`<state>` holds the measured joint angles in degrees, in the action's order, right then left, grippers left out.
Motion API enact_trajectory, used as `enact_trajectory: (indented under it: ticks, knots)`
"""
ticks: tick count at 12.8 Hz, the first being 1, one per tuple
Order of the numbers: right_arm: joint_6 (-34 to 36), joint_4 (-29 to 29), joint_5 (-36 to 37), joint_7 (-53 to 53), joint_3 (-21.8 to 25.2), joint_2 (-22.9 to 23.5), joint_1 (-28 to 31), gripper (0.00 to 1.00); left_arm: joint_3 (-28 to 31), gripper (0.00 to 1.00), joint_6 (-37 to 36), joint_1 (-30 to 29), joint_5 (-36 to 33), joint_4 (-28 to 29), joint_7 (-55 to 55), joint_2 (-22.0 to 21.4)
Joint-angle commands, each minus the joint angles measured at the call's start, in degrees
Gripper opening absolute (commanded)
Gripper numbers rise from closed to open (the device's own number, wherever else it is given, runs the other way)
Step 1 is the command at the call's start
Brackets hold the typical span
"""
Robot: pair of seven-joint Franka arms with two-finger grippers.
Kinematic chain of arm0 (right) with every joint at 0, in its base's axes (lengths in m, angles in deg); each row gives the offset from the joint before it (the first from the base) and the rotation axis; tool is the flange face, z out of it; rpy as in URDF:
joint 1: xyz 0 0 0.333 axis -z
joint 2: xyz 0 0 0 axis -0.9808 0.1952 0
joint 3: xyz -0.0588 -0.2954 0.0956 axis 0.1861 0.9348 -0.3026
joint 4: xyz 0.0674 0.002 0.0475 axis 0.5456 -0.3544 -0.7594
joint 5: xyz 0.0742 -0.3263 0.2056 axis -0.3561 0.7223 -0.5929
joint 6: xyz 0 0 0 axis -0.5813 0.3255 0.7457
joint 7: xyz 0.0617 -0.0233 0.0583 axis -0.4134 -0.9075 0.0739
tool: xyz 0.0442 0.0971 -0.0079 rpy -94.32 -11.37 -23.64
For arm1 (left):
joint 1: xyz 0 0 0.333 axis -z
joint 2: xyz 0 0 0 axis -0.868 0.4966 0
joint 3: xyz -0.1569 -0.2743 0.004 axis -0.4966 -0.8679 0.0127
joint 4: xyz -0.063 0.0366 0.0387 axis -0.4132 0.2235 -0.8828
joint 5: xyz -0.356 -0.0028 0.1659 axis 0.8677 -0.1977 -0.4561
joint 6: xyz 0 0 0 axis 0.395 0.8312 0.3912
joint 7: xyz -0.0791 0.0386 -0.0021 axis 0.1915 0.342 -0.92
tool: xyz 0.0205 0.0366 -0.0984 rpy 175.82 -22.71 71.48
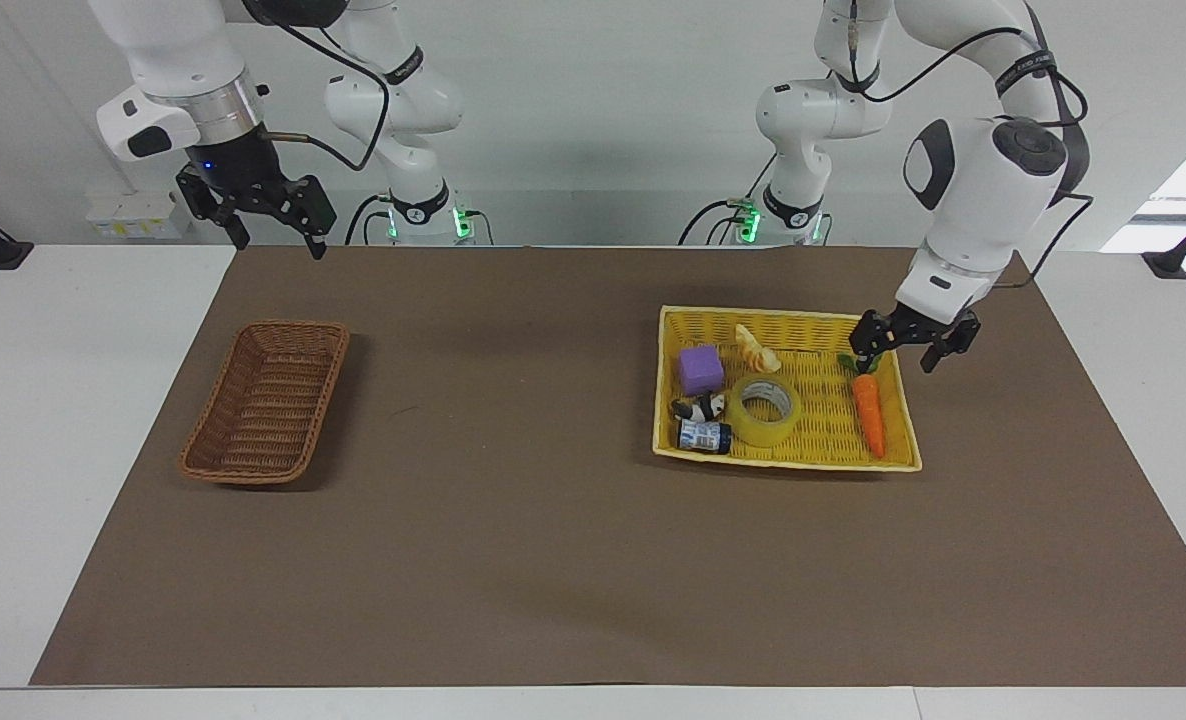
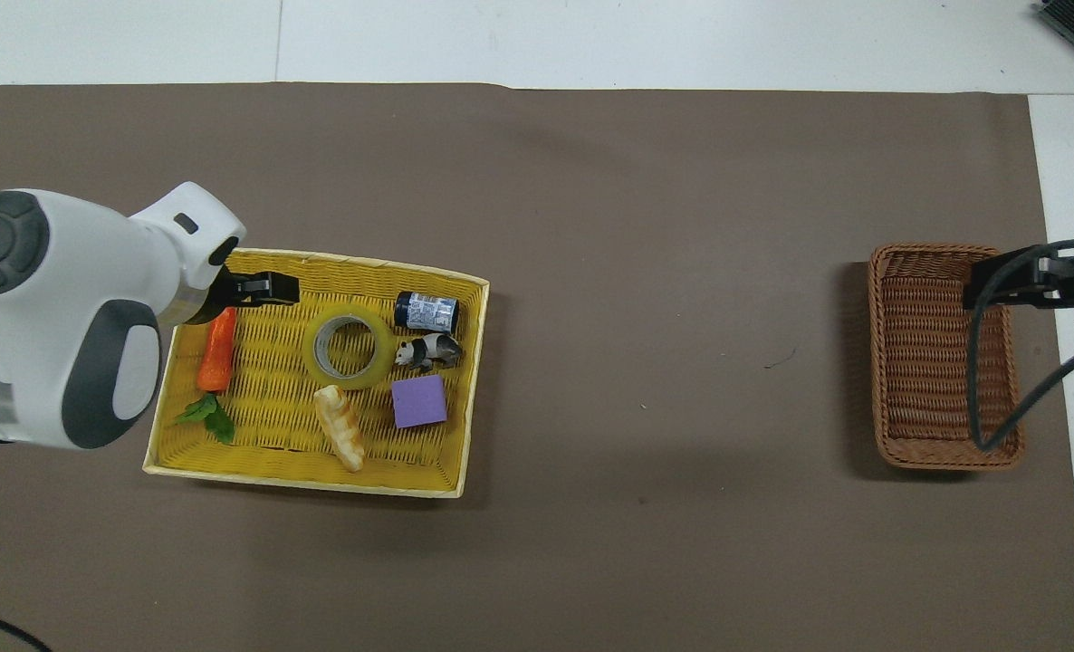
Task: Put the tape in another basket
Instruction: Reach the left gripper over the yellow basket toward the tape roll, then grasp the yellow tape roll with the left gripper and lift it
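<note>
My left end effector (image 1: 903, 352) over the yellow basket (image 1: 898, 400)

Fingers spread, empty, above the carrot (image 1: 869, 412); tape (image 1: 766, 410) lies apart, toward my right arm's end.

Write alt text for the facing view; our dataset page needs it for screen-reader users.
The left gripper, open, hangs over the carrot end of a yellow basket that also holds the tape, a purple cube, a panda figure and a small bottle. The right gripper waits, open, above the table's edge near the empty brown wicker basket.

The small dark bottle (image 2: 426, 311) carries a label, its print unreadable
</note>
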<state>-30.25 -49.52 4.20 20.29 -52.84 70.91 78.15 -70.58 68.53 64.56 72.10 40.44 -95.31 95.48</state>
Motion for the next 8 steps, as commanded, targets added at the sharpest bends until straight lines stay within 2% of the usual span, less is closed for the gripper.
enact_trajectory:
  ticks: [1,3,5,7,8]
  knots:
    - [1.3,1.1,-1.0,1.6,-0.5,0.5,1.0,1.0,0.8,1.0,6.6,1.6,-0.7,4.0,-1.5,1.6]
    - [1.2,1.1,-1.0,1.6,-0.5,0.5,1.0,1.0,0.8,1.0,7.9,2.1,-0.7,5.9,-1.7,2.0]
    - [1.2,1.1,-1.0,1.7,-0.5,0.5,1.0,1.0,0.8,1.0,12.7,3.2,-0.7,9.5,-1.7,2.1]
    - [1.2,1.1,-1.0,1.6,-0.5,0.5,1.0,1.0,0.8,1.0,13.4,3.5,-0.7,10.4,-2.0,2.2]
    - [1.3,1.1,-1.0,1.6,-0.5,0.5,1.0,1.0,0.8,0.95,14.1,4.3,-0.7,10.7,-2.6,3.1]
